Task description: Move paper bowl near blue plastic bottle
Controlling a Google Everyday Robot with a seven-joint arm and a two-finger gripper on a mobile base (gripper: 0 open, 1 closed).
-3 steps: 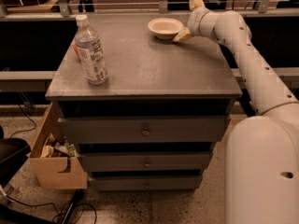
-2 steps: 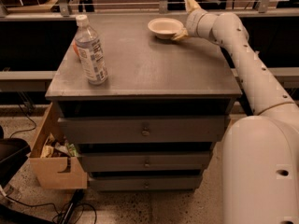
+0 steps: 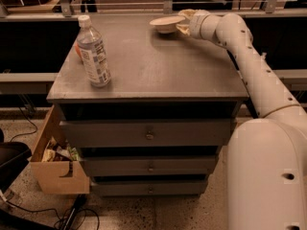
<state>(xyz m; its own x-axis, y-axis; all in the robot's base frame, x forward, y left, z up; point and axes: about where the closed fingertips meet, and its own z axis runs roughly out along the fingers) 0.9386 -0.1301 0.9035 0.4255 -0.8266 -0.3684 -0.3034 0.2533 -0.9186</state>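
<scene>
paper bowl (image 3: pixel 165 23) one, gripper (image 3: pixel 183 25) at rim; bottle (image 3: pixel 94 51) one

Pincer (image 3: pixel 184 23) just right of paper bowl (image 3: pixel 165 22) — contact indiscernible.

Cream bowl (image 3: pixel 166 23) beside the cream gripper (image 3: pixel 184 23) at the grey surface's (image 3: pixel 163 71) far edge; clear bluish bottle (image 3: pixel 93 54), white cap, white printed label.

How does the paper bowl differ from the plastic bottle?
The paper bowl is low, wide and open; the blue plastic bottle is tall, narrow and capped. The bowl has the gripper at its right rim, far back; the bottle stands untouched on the cabinet top's left. Both are upright.
</scene>
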